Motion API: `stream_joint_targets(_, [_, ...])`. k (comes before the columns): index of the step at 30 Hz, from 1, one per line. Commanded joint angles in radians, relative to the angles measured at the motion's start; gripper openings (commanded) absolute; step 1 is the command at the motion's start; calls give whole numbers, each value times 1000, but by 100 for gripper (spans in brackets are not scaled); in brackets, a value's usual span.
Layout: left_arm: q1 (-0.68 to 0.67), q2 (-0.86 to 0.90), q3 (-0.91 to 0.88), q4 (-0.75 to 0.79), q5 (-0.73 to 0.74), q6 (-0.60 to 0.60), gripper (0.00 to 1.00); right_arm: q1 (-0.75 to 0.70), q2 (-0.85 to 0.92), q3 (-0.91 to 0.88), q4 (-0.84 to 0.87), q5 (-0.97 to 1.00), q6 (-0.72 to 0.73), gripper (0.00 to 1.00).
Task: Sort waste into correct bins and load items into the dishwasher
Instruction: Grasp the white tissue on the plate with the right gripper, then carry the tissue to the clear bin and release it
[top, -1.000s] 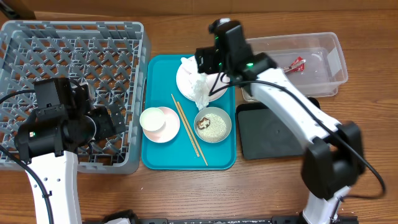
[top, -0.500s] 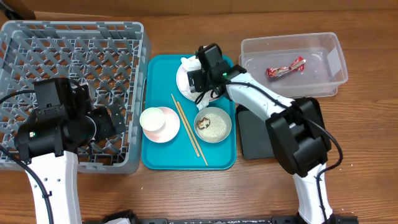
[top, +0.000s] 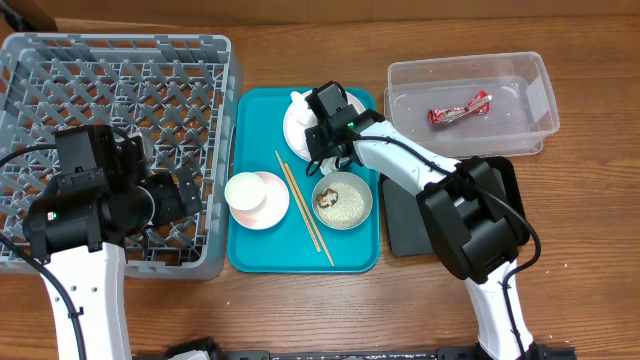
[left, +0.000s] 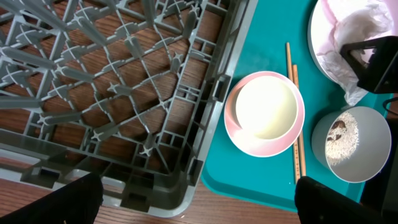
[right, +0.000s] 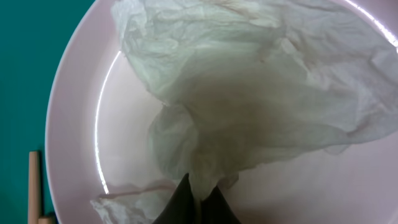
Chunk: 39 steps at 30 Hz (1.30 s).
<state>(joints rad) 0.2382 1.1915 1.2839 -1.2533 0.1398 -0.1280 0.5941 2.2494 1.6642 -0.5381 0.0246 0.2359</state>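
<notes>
Left arm (top: 88, 285), right arm (top: 400, 162): white rounded links, black joint housings, black cables; green light near right wrist

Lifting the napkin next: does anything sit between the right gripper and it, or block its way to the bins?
Nothing visible. The right gripper pinches the napkin on the white plate; toward the clear tub and black tray, only its own arm crosses the path.
</notes>
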Motion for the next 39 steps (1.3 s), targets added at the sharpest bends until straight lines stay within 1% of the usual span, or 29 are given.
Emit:
stream_joint_targets(1, [4,0,19,1,15,0,100,-25,-114,58,-18,37,2,4])
stream_joint_targets(7, [4,0,19,1,15,0,100,-100,-305,77,-77,147,3,4])
stream_joint_targets(10, [4,0,19,2,15,0,100,-156,-372,77,-117,166,3,4])
stream_joint_targets(14, [4,0,19,3,15,0,100,-239,-398,77,-190,166,4,4])
stream_joint_targets(18, [4,0,19,5,15,0,100,-330,-394,64,-256,165,64,4])
stream_joint_targets(19, [4,0,19,6,15,0,100,-348,-394,56,-256,165,74,7])
stream_joint_targets(20, [4,0,19,6,15,0,100,-366,-393,52,-256,157,75,12])
stream_joint_targets(21, [4,0,19,7,15,0,100,-381,-392,51,-256,146,75,26])
stream_joint_targets(22, [4,0,19,7,15,0,100,-396,-392,51,-255,127,75,53])
stream_joint_targets(25, [4,0,19,7,15,0,100,-422,-392,51,-236,101,75,84])
stream_joint_targets(26, [4,0,19,7,15,0,100,-426,-392,51,-235,102,75,89])
stream_joint_targets(29, [4,0,19,6,15,0,100,-427,-396,52,-248,101,75,91])
stream_joint_targets(33, [4,0,19,6,15,0,100,-427,-438,54,-322,85,74,94])
stream_joint_targets(35, [4,0,19,8,15,0,100,-432,-482,56,-361,49,73,96])
stream_joint_targets(39, [4,0,19,8,15,0,100,-469,-579,56,-461,-66,74,96])
